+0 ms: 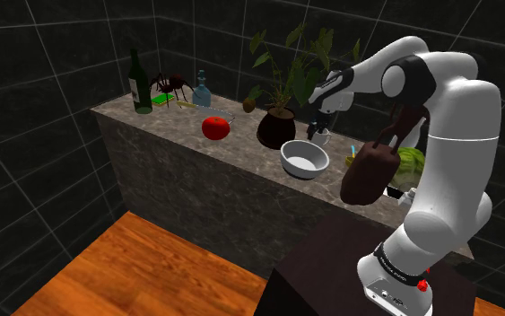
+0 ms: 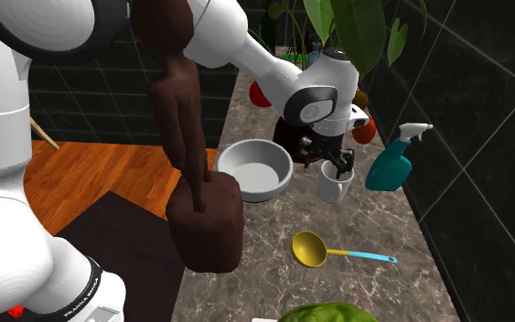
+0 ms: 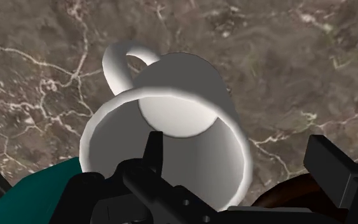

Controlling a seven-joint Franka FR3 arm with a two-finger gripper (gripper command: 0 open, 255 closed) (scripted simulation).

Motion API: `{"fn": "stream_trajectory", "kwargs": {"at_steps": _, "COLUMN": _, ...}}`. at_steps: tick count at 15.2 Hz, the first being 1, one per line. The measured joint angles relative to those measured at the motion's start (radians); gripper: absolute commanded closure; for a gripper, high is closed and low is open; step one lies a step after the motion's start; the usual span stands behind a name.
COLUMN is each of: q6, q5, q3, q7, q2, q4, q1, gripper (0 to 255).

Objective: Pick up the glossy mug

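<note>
Fingers (image 3: 153, 153) apart, not clamped: one inside the white mug (image 3: 174, 118), one outside its wall. Mug upright on marble counter (image 2: 383, 229), between bowl (image 2: 266, 190) and teal spray bottle (image 2: 391, 169). Risk: thin-wall pinch slips or tips the mug.

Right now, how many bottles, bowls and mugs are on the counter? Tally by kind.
Bottles: 3 (dark green bottle, pale blue bottle, teal spray bottle)
Bowls: 1 (white bowl)
Mugs: 1 (white mug)
Total: 5
</note>
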Motion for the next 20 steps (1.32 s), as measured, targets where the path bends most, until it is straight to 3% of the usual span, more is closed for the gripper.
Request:
{"fn": "stream_trajectory", "kwargs": {"at_steps": 11, "q6": -0.001, "q5": 0.0, "q3": 0.0, "q7": 0.001, "q2": 0.0, "q4": 0.001, "q1": 0.001, "gripper": 255}}
{"fn": "stream_trajectory", "kwargs": {"at_steps": 20, "q6": -0.087, "q5": -0.036, "q3": -0.021, "q7": 0.022, "q2": -0.068, "q4": 0.023, "q1": 0.017, "gripper": 255}}
